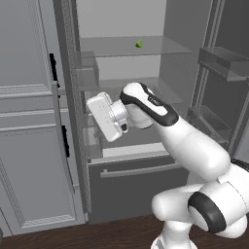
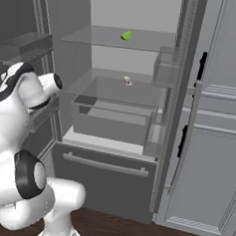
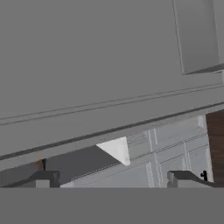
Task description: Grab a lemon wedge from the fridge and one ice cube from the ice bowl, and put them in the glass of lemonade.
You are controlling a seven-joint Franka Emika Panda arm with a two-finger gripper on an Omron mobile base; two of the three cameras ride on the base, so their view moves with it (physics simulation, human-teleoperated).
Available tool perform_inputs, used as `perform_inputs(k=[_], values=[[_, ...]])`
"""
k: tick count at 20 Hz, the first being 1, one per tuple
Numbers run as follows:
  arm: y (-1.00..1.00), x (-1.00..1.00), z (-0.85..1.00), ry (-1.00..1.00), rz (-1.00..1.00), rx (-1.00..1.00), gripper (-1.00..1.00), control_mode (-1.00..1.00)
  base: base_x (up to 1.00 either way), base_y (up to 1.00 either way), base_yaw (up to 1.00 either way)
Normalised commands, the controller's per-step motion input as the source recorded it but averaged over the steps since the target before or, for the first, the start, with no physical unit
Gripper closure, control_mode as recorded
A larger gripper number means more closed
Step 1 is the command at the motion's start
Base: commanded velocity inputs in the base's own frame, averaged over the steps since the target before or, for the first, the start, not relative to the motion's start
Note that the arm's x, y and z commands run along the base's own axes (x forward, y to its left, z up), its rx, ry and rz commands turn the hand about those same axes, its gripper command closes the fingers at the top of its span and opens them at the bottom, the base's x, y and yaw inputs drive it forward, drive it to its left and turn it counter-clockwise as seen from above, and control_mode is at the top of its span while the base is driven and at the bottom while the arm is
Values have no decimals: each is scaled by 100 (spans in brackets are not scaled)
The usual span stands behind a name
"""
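The dark grey fridge (image 1: pixel 136 189) (image 2: pixel 105 181) stands with both upper doors swung open. The yellow-green lemon wedge (image 1: pixel 139 44) (image 2: pixel 126 36) lies on the top glass shelf, toward the back. My white hand (image 1: pixel 104 116) hovers in front of the lower shelves at the fridge's left side, well below the wedge and left of it. In the hand view my gripper (image 3: pixel 116 181) is open, its dark fingertips (image 3: pixel 43 178) far apart with nothing between them. The ice bowl, the ice cube and the glass of lemonade are out of view.
A whitish-brown scrap (image 2: pixel 127 81) lies on the middle shelf. Door bins (image 1: pixel 221 63) (image 2: pixel 25 43) jut out on the open doors to either side. Light grey panelled cabinets (image 1: pixel 29 146) (image 2: pixel 213 146) flank the fridge. Dark wood floor (image 1: pixel 97 233) runs below.
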Motion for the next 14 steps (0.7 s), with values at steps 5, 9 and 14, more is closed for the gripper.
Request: perform_inputs(k=[5,9,14], values=[[-80,-100,30,-26,-6,0,-100,-100,0,0,0],[-90,-80,41,-18,-7,0,-100,-100,0,0,0],[-83,-26,72,-16,-5,-15,-100,-100,0,0,0]])
